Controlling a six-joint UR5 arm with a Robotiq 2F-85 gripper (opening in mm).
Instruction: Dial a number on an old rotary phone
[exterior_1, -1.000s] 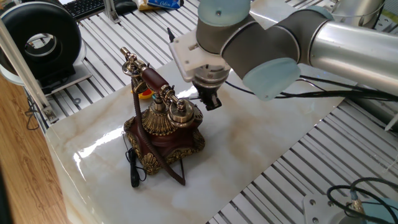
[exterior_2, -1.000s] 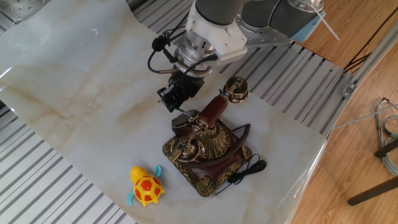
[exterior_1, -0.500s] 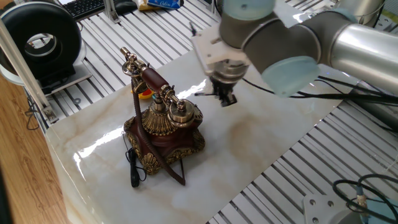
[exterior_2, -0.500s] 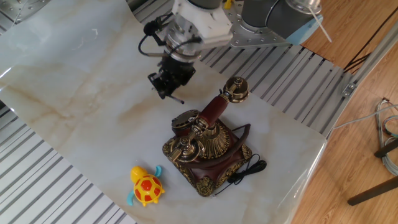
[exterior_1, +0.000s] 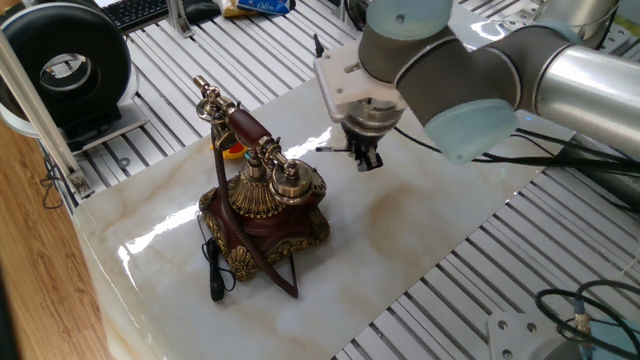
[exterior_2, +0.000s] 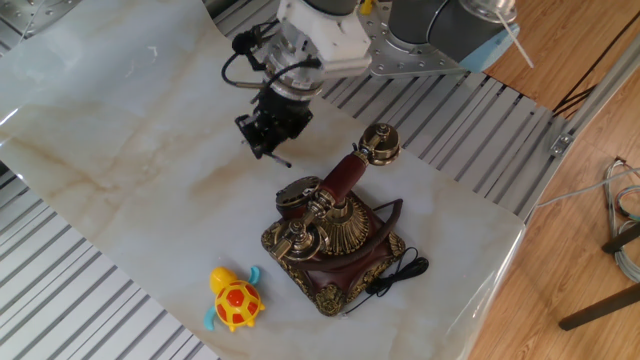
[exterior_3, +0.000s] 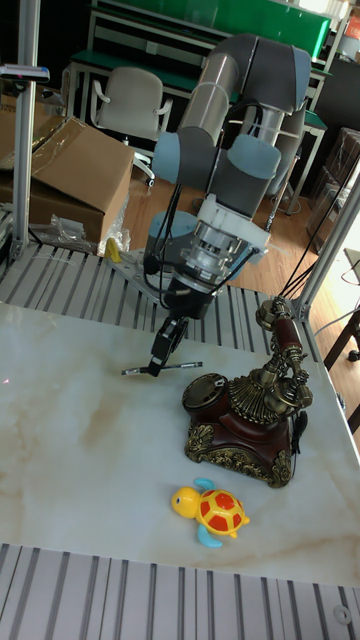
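The old rotary phone (exterior_1: 268, 222) (exterior_2: 335, 240) (exterior_3: 240, 425), dark red-brown with gold filigree, stands on the marble slab. Its handset (exterior_1: 243, 124) rests in the tall cradle, and the black cord trails off its front. The dial (exterior_3: 207, 388) faces the arm. My gripper (exterior_1: 367, 160) (exterior_2: 263, 142) (exterior_3: 161, 360) hangs above the slab a short way from the dial side, apart from the phone. It is shut on a slim black-and-silver pen (exterior_3: 165, 369) held roughly level, whose tip (exterior_2: 284, 161) points toward the phone.
A yellow and orange toy turtle (exterior_2: 235, 301) (exterior_3: 213, 511) lies on the slab near the phone. The slab sits on a ribbed metal table (exterior_1: 470, 270). A black round device (exterior_1: 66, 64) and a keyboard (exterior_1: 135, 10) are off the slab. A cardboard box (exterior_3: 70, 170) stands behind.
My gripper has pulled back from the phone's dial, carrying the pen away over the slab. The phone and turtle have not moved.
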